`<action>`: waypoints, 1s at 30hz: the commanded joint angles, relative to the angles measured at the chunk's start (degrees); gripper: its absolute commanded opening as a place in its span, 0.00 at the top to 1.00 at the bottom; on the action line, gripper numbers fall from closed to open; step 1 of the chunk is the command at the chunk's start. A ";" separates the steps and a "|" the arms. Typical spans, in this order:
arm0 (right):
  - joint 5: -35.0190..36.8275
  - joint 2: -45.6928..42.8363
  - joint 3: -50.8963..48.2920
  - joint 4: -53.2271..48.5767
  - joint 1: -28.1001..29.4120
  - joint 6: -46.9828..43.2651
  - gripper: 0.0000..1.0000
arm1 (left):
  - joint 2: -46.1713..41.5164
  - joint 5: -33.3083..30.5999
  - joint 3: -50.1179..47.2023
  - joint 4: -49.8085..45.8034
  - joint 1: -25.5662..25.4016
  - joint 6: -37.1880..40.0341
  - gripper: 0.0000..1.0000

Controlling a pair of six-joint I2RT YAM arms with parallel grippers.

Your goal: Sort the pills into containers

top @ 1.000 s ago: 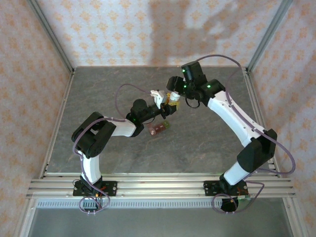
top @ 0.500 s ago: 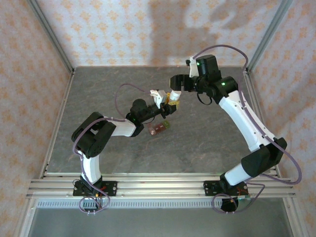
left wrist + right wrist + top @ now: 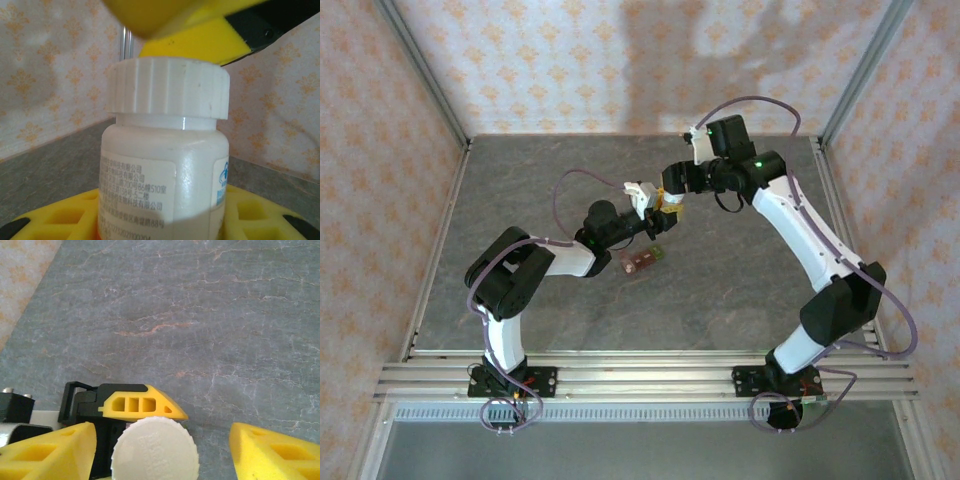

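One risk: the bottle (image 3: 165, 175) gripped by the left tool (image 3: 655, 212) may be tilted if the open right tool (image 3: 162, 440) is closed off-centre.

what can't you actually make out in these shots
- What is inside the bottle: its opaque white wall and closed cap hide the contents, both wrist views.
- What the containers hold: too small in the top view.
- The bottle's base: cut off by the bottom edge, left wrist view.
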 commanded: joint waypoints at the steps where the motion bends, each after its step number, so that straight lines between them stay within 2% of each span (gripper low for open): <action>1: -0.95 0.33 -0.04 -1.01 -0.38 -0.77 0.34 | -2.05 1.09 1.06 3.18 -0.13 -0.24 1.00; 9: -0.99 1.60 0.40 -2.26 -0.56 -0.77 0.48 | -1.97 1.09 0.92 3.20 -0.12 -0.07 1.00; 15: 0.14 2.24 -0.12 -2.45 -0.56 2.62 0.57 | -1.88 1.11 1.22 3.25 -0.12 -0.16 1.00; 18: 3.31 1.33 -1.86 -0.68 -0.56 9.18 0.60 | -1.97 1.09 1.27 3.12 -0.12 -0.13 1.00; 21: 8.39 -0.08 -3.90 0.63 -0.01 19.60 0.60 | -1.97 1.02 1.30 3.10 -0.13 -0.03 1.00; 25: 15.85 -3.18 -7.78 4.21 3.39 31.18 0.60 | -1.79 1.11 1.44 3.03 -0.11 -0.12 1.00; 30: 21.29 -3.67 -7.58 6.29 8.67 35.86 0.57 | -1.57 1.14 1.91 2.88 -0.12 -0.36 1.00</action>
